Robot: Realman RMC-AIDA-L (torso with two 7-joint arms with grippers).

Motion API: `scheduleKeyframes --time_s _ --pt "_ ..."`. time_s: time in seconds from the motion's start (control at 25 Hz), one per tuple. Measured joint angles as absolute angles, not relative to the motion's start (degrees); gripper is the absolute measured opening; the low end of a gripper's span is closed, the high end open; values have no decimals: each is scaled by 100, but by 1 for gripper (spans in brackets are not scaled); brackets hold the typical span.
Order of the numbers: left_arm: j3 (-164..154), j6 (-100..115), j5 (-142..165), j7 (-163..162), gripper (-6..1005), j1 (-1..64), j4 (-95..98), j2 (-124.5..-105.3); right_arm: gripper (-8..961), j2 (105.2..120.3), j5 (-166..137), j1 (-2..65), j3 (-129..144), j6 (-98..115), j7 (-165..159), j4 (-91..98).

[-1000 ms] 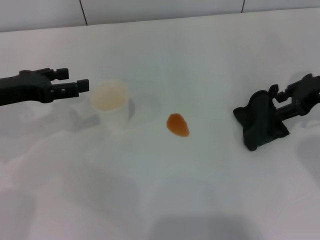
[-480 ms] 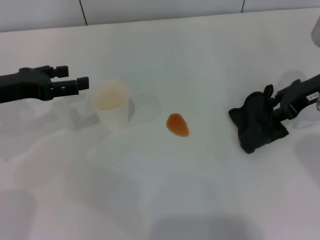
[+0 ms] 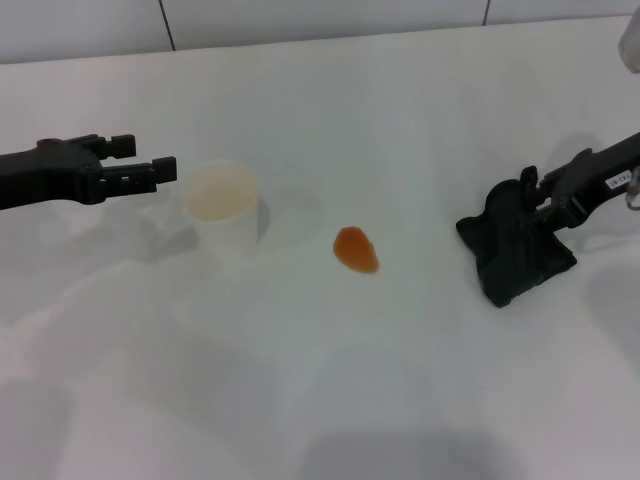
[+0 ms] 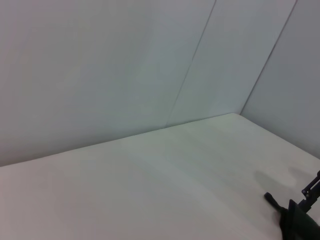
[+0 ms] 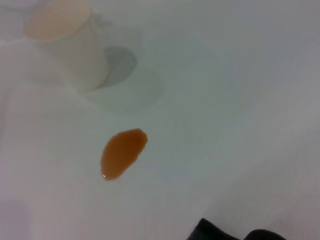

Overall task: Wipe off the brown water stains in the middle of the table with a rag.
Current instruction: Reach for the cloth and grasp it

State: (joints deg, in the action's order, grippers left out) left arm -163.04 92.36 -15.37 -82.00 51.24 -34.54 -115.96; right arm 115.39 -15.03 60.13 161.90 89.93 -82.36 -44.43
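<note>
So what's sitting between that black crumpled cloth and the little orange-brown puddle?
Nothing: in the head view only bare white table separates the black rag from the brown stain.

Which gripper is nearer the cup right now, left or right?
Left. The left gripper sits just beside the cup, open. The right gripper is far across the table, at the rag, beyond the brown water stain.

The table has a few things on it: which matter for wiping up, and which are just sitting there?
For the job: brown water stain, black rag at the right gripper, the table.

Just there: pale cup, left gripper beside it.
</note>
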Motion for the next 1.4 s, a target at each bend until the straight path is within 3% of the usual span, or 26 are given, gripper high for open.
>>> scheduleKeyframes --time_s 1.4 --pt "-16304 9232 -1538 -8200 871 5139 -3463 -11611 515 11550 -1709 6049 16181 8472 -8624 -4086"
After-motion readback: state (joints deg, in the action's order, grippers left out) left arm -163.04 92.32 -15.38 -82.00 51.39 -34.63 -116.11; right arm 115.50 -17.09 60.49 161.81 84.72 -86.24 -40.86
